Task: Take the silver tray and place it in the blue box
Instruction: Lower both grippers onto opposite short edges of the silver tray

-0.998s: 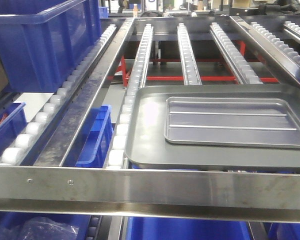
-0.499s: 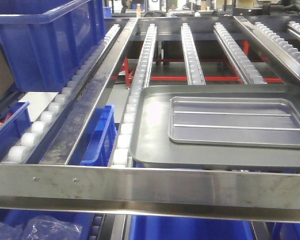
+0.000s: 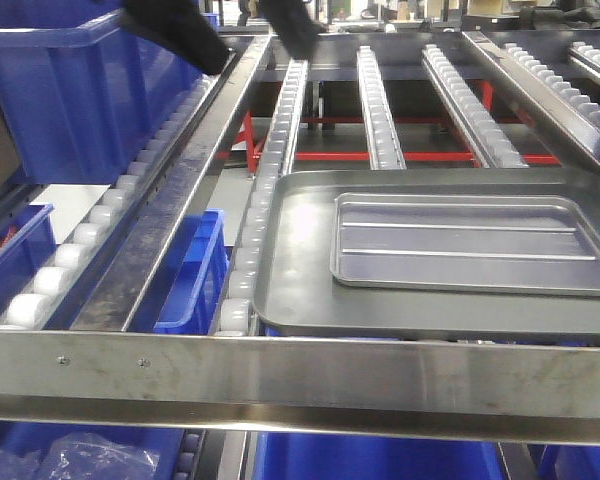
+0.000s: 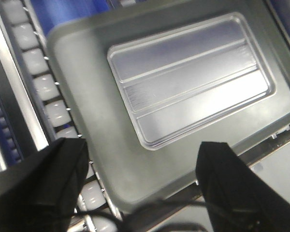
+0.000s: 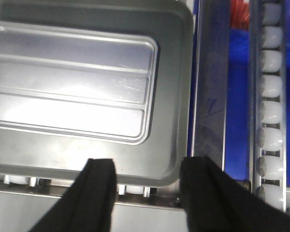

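Your shiny ribbed silver metal tray (image 3: 470,243) lies in the larger dark grey tray (image 3: 298,262) at the near right corner of the desk (image 3: 280,372). Both the left tool (image 4: 141,151) and right tool (image 5: 147,165) hang wide, empty. Thin, stiff, likely light and slick: pinch its rolled rim.

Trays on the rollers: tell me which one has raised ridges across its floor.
The smaller, shinier silver tray, lying inside the larger dark grey tray, whose floor is plain.
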Controlling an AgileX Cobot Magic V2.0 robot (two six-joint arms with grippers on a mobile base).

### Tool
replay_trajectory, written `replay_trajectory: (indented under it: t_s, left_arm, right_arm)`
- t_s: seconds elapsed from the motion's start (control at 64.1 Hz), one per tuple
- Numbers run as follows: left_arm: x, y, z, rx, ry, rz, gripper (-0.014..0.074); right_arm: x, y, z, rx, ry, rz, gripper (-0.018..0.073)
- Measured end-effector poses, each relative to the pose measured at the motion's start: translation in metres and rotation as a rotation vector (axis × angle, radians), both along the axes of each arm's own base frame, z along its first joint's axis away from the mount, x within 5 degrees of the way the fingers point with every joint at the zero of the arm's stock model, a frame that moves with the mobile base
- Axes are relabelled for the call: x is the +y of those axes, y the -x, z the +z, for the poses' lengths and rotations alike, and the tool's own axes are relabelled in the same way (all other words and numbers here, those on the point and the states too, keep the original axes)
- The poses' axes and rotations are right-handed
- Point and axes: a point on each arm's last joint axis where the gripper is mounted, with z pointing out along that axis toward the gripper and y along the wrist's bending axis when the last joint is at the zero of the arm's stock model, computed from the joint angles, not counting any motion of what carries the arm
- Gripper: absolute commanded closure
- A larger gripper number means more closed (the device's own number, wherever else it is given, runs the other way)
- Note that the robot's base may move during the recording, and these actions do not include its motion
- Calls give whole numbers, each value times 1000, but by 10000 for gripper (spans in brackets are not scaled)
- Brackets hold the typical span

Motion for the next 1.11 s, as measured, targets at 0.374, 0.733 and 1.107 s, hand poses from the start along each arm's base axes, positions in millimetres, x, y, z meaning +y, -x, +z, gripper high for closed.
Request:
replay_trajectory:
  t_s: [0.374,0.733,1.107]
  left_arm:
    - [-72,-43,-23,110,-127,19,218]
    - [-89,-80,-69,248,-174,220,218]
    - [-100,-87,-100,312,-163,223,218]
  right_arm:
    - [4,-69,-21,144,-4,2,-8]
    - [6,-106,-59,239,-5,1,0]
    - [7,-125,-98,310,-10,-3,0]
